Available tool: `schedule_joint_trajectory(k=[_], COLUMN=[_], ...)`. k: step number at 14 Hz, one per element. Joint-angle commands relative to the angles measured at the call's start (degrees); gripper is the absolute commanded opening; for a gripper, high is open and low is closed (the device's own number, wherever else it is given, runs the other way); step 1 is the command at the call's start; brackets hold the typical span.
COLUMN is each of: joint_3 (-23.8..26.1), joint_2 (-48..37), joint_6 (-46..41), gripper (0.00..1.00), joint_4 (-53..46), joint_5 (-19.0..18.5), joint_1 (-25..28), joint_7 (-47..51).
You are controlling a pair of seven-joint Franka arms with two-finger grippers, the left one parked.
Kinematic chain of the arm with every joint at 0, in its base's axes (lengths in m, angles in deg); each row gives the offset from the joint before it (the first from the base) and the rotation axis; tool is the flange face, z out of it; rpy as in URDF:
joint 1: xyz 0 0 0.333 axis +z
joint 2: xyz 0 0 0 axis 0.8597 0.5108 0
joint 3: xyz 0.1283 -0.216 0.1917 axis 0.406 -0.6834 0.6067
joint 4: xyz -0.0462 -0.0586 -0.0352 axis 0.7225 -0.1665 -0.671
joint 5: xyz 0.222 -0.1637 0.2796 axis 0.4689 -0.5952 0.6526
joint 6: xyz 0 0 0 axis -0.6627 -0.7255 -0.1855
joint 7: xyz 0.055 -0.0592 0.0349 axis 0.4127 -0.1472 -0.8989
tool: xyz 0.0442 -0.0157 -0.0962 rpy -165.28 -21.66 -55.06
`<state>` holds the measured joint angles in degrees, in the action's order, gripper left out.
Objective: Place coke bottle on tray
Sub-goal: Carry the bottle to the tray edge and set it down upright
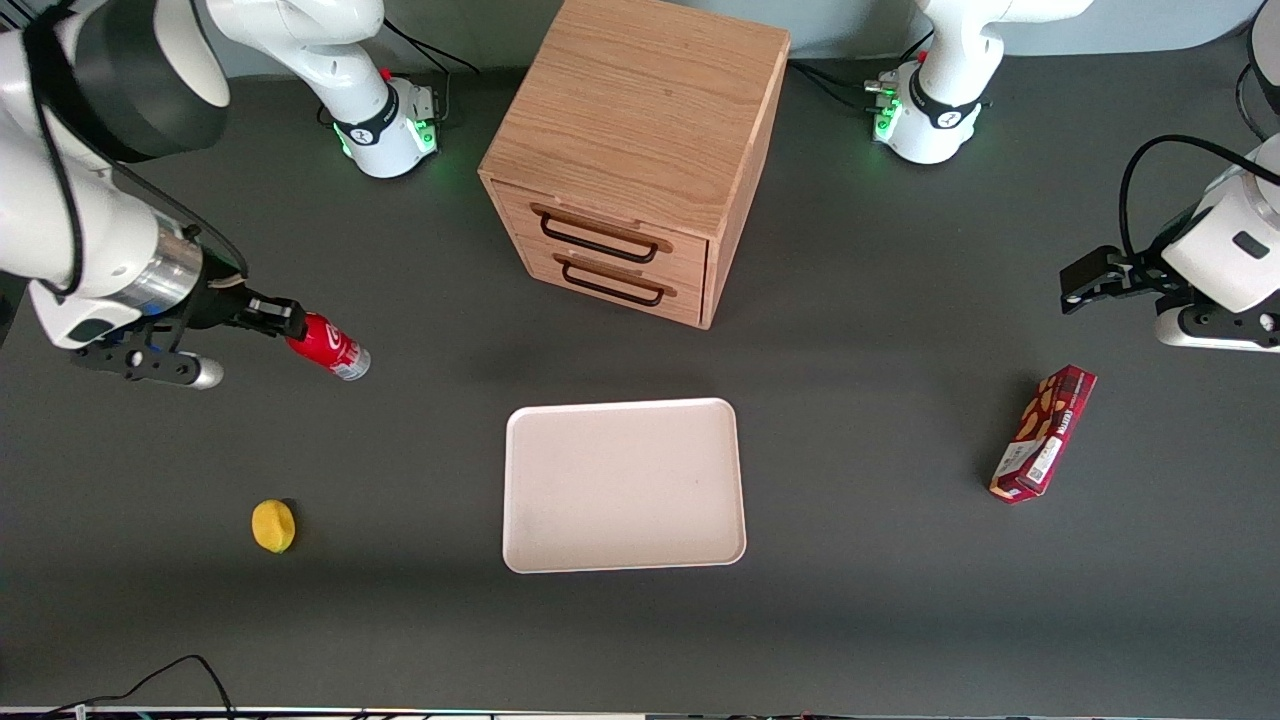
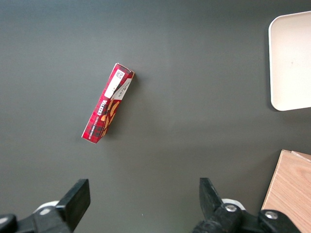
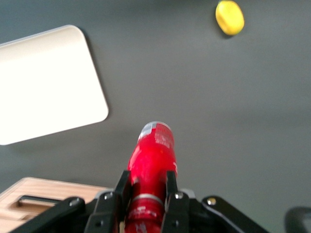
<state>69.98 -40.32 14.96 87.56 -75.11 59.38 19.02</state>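
My right gripper (image 1: 285, 322) is shut on the coke bottle (image 1: 330, 347), a small red bottle with white script. It holds the bottle by its neck, tilted, above the table toward the working arm's end. In the right wrist view the bottle (image 3: 151, 155) sticks out from between the two black fingers (image 3: 122, 187), clear base pointing away from the gripper (image 3: 147, 182). The pale cream-pink tray (image 1: 625, 485) lies flat and bare in the middle of the table, nearer the front camera than the bottle. It also shows in the right wrist view (image 3: 46, 82).
A wooden two-drawer cabinet (image 1: 635, 150) stands farther from the front camera than the tray. A yellow lemon (image 1: 273, 525) lies nearer the camera than the gripper. A dark red snack box (image 1: 1043, 432) lies toward the parked arm's end.
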Motion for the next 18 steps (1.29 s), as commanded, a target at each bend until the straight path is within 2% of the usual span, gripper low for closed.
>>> schedule_joint_trajectory(k=[1, 3, 7, 10, 14, 15, 16, 18], joint_3=[1.74, 2.19, 2.19, 2.37, 2.37, 2.45, 2.45, 3.5], joint_2=[19.71, 26.67, 35.29, 39.78, 42.77, 43.13, 43.04, 42.26], joint_6=[-6.93, -0.9, 13.96, 20.39, 24.44, 24.45, 24.45, 22.88], gripper=[0.0, 0.0, 0.0, 0.0, 0.0, 0.14, 0.99, 1.0], joint_4=[-26.63, -30.09, -30.19, -30.19, -30.01, -30.01, -30.01, -30.01], joint_5=[0.37, -0.24, -3.66, -8.23, -10.78, -11.14, -11.4, -11.76], joint_1=[4.02, 7.27, 11.58, 13.08, 13.7, 13.62, 13.53, 12.92], joint_7=[11.79, 22.42, 34.22, 38.98, 40.75, 40.58, 40.14, 40.05])
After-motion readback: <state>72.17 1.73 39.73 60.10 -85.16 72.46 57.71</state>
